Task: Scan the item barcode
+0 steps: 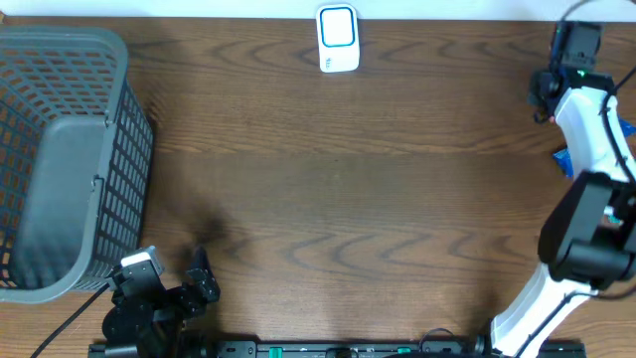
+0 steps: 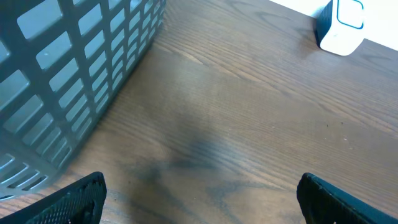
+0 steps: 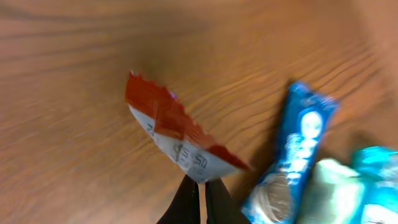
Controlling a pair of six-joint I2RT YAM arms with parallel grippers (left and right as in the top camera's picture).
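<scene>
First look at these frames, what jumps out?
The right gripper pinches a corner of a red-and-white packet over the wood table, with a blue snack pack just right of it in the wrist view. Overhead, a big grey mesh basket fills the left side, and a white scanner stands at the far edge, centre.

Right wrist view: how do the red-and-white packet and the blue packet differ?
The red-and-white packet is red over white; the blue packet is blue with white print. The right claw pinches the red-and-white packet's white edge; the blue packet lies on the table. The red-and-white packet looks wedge-shaped, the blue packet long and narrow. Both are small wrappers.
</scene>
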